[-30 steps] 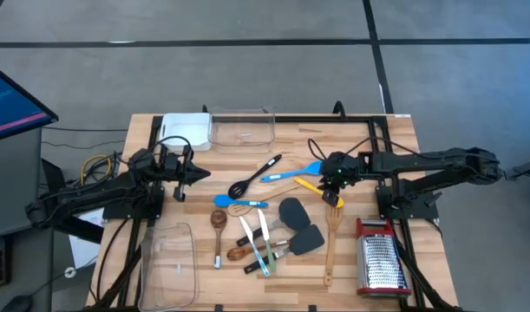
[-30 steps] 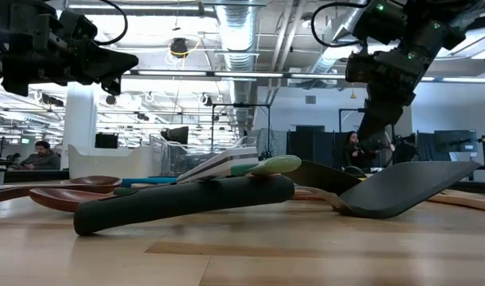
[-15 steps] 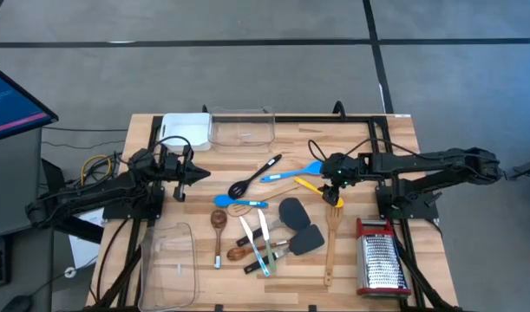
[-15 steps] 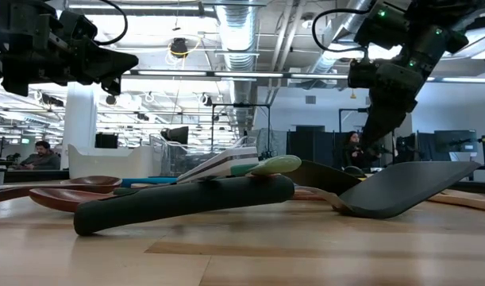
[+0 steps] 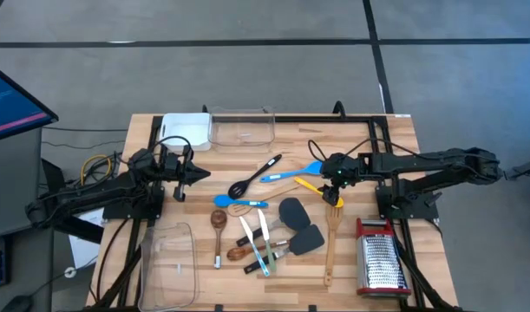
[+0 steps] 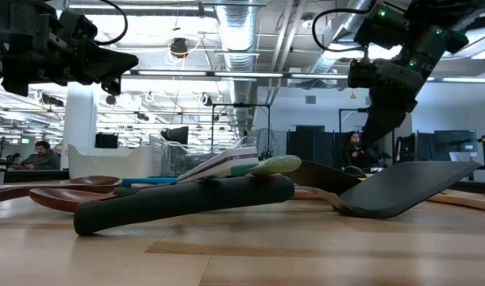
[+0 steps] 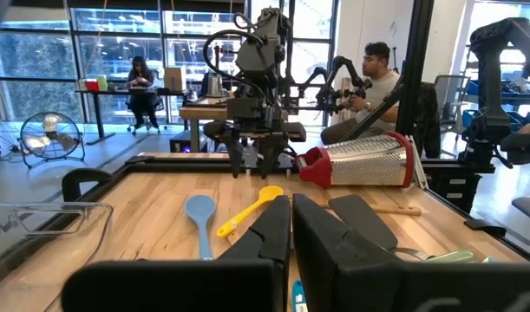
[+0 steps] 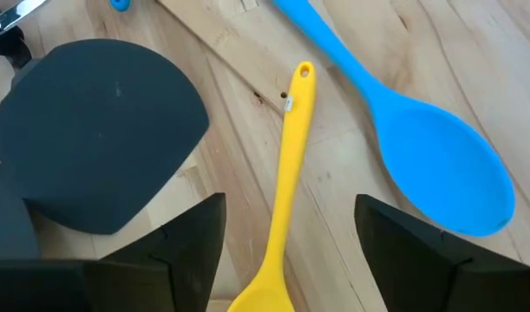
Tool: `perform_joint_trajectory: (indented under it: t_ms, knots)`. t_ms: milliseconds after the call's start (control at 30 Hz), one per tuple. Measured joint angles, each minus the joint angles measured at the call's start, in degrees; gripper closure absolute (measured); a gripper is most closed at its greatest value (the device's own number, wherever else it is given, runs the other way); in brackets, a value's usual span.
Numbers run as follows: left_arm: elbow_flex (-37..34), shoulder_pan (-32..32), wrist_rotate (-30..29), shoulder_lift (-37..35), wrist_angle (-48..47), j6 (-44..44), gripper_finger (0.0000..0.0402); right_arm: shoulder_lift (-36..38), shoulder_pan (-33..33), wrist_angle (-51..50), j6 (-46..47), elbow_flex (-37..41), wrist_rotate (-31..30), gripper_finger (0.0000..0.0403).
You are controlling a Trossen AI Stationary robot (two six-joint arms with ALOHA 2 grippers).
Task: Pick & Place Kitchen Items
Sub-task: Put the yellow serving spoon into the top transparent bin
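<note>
The kitchen items lie scattered on the wooden table's middle: a yellow spoon (image 5: 321, 191), a blue spoon (image 5: 291, 173), a black slotted spoon (image 5: 254, 176), dark grey spatulas (image 5: 292, 211), wooden spoons and a wooden spatula (image 5: 331, 243). My right gripper (image 8: 291, 251) hangs open, slanting down over the yellow spoon (image 8: 286, 156). Its fingers stand on either side of the handle without touching it. The blue spoon's bowl (image 8: 438, 165) and a grey spatula blade (image 8: 100, 130) lie just beside. My left gripper (image 7: 291, 234) waits shut and level above the table's left part (image 5: 195, 173).
A steel box grater (image 5: 382, 260) lies at the near right. A clear tub (image 5: 241, 128) and a white tray (image 5: 185, 130) stand at the far edge, and another clear tub (image 5: 172, 260) sits at the near left. People sit in the room beyond the table.
My right gripper has opened wider over the yellow spoon, with the arm staying where it was. The utensils have not moved.
</note>
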State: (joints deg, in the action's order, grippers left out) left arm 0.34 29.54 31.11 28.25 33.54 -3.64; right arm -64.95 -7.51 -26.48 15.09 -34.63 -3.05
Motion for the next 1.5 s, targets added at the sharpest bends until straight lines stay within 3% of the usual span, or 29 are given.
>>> perform_joint_trajectory:
  t_ms: [300,1500]
  knots:
    - [0.0,0.0,0.0,0.0,0.0,0.7,0.0399,0.0,0.0,8.7,0.0,4.5,0.0,0.0155]
    - [0.0,0.0,0.0,0.0,0.0,0.8,0.0399,-2.4,-0.5,10.8,5.7,8.7,0.0,0.0155]
